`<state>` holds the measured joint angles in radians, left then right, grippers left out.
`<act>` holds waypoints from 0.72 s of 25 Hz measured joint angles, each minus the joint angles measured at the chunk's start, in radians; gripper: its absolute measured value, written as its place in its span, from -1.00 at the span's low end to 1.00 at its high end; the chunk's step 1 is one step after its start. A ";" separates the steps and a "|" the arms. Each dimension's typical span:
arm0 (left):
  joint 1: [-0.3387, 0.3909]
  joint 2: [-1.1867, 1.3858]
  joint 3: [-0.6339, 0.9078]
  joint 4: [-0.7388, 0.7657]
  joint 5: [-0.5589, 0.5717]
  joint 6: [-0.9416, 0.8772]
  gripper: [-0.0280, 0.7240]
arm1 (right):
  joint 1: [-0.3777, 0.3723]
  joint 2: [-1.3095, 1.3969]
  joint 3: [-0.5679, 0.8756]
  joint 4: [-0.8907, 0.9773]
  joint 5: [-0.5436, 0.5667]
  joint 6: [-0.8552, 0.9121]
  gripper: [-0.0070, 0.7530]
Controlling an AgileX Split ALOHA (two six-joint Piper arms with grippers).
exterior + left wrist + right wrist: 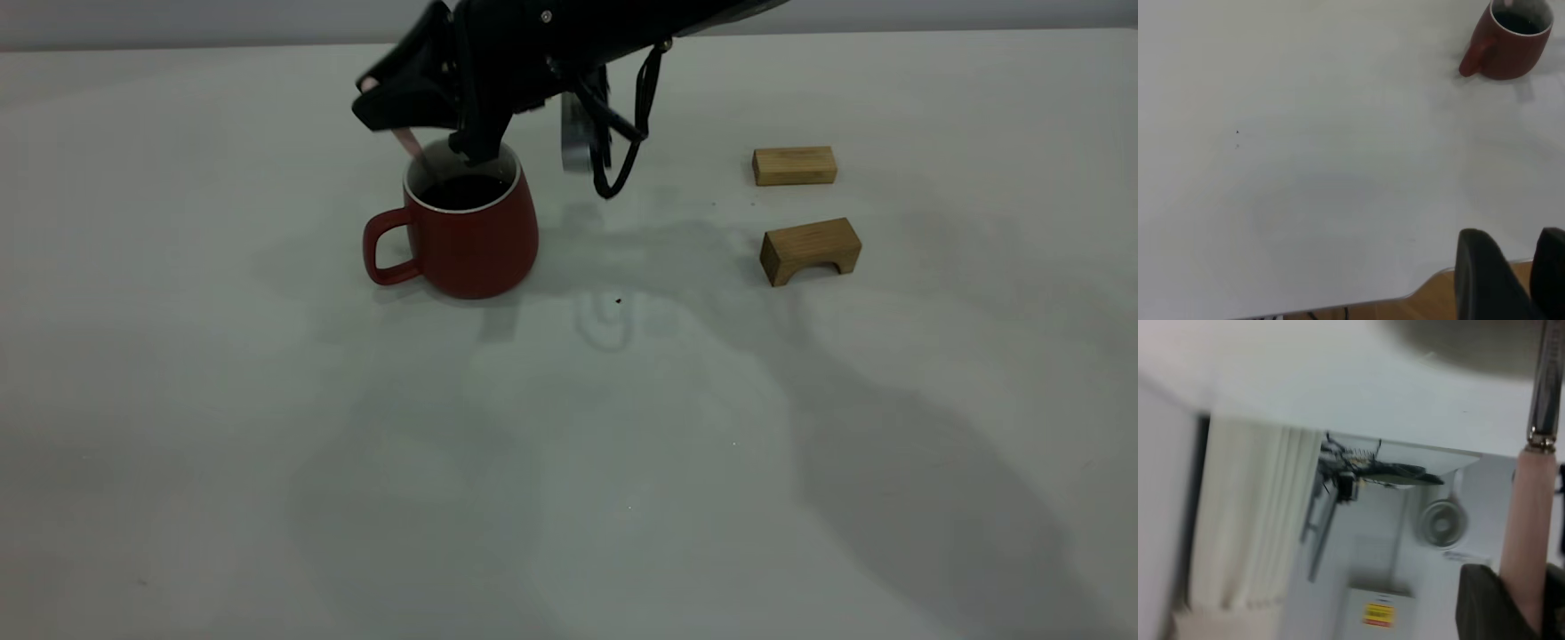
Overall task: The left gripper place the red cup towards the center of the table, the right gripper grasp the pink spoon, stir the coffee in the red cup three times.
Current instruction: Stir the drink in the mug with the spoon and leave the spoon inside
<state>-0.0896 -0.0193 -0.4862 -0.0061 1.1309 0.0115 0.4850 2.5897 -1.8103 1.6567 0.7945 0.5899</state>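
The red cup [476,244] stands upright on the table [569,462], a little left of its middle, handle to the left, with dark coffee [462,190] inside. Above its rim my right gripper [387,111] is shut on the pink spoon [407,140], which slants down into the cup; its bowl is hidden. The right wrist view shows the pink spoon [1530,520] handle between the fingers [1481,603] of my right gripper [1531,610]. My left gripper [1519,267] is open and empty at the table's edge, far from the red cup [1508,47] and its coffee [1519,23].
Two tan wooden blocks lie to the right of the cup: a flat block [794,165] farther back and an arched block [810,250] nearer. A black cable [622,151] hangs from the right arm behind the cup. Wooden floor [1431,303] shows past the table's edge.
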 joint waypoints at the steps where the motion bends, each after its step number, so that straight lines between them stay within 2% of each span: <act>1: 0.000 0.000 0.000 0.000 0.000 0.000 -0.27 | -0.004 0.000 0.000 0.012 0.000 -0.077 -0.59; 3: 0.000 0.000 0.000 0.000 0.000 0.000 -0.27 | -0.015 0.000 0.000 0.014 0.015 -0.126 -0.59; 5: 0.000 0.000 0.000 0.000 0.000 0.000 -0.27 | -0.029 0.001 0.000 -0.009 0.018 -0.088 -0.59; 10: 0.000 0.000 0.000 0.000 0.000 0.000 -0.27 | -0.055 0.001 0.000 -0.117 0.011 0.260 -0.59; 13: 0.000 0.000 0.000 0.000 0.000 0.000 -0.27 | -0.050 0.001 -0.003 -0.137 0.012 0.411 -0.59; 18: 0.000 0.000 0.000 0.000 0.000 0.000 -0.27 | -0.016 0.001 -0.003 -0.089 0.014 0.416 -0.59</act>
<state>-0.0896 -0.0193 -0.4862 -0.0061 1.1309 0.0115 0.4691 2.5904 -1.8138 1.5680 0.8087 1.0056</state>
